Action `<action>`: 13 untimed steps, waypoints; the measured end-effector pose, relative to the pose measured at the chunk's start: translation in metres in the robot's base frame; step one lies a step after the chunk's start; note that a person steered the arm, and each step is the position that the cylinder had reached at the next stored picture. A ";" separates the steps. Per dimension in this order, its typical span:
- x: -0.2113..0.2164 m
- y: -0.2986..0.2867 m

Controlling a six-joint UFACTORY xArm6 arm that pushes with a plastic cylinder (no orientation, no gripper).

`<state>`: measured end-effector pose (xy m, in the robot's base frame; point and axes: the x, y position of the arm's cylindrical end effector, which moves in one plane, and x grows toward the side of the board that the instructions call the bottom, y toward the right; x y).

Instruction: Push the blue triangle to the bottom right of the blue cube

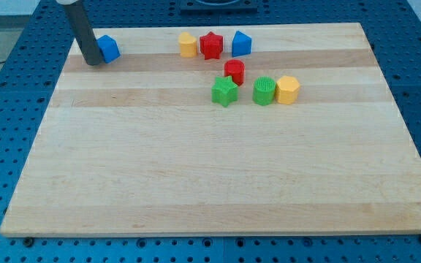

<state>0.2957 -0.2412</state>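
Note:
My tip (93,63) rests on the wooden board (196,168) near its top-left corner. A blue block (110,48) sits right against the rod's right side, touching or nearly touching it. The rod hides its left edge, so I cannot tell its shape for sure. A second blue block (241,44), with a peaked top, stands far to the right along the view's top edge.
A yellow block (188,44) and a red star (211,45) stand just left of the peaked blue block. Below them are a red block (234,71), a green star (225,91), a green ribbed block (264,90) and a yellow block (287,89).

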 end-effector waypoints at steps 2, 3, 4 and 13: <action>-0.019 0.204; -0.019 0.281; -0.014 0.307; 0.033 0.082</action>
<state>0.3286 -0.1587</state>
